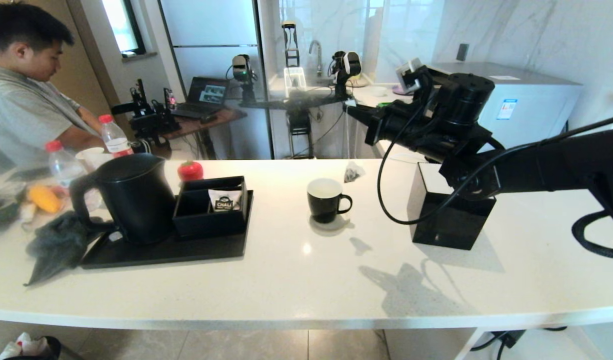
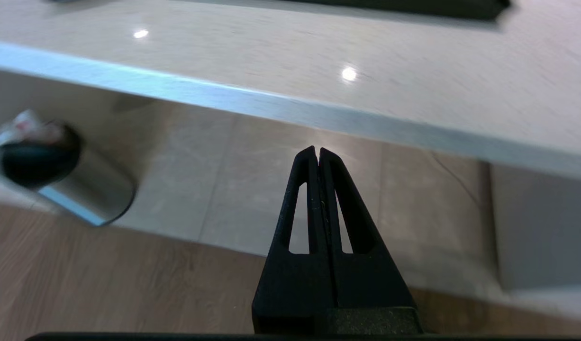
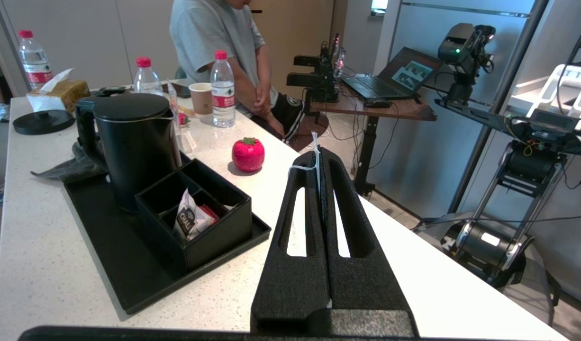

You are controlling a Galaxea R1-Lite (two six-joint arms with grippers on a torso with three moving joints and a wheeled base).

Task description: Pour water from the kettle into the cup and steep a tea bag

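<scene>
The tall black kettle [image 1: 131,197] [image 3: 131,142] stands on a black tray at the counter's left. The black cup [image 1: 325,200], white inside, sits mid-counter with its handle to the right. My right gripper [image 1: 349,107] [image 3: 317,151] hovers high behind the cup, shut on a thin white string [image 3: 314,142]. The small greyish tea bag [image 1: 354,172] dangles from that string just behind and right of the cup, near the counter's far edge. My left gripper [image 2: 317,150] is shut and empty, low in front of the counter's front edge, over the floor.
On the tray [image 1: 186,252] stands a black compartment box [image 1: 211,212] with a CHALI sachet [image 1: 225,201]. A black cube box [image 1: 449,220] sits under my right arm. A red strawberry-shaped object [image 1: 190,170], bottles [image 1: 114,136], a grey cloth [image 1: 56,245] and a person [image 1: 21,100] are at left.
</scene>
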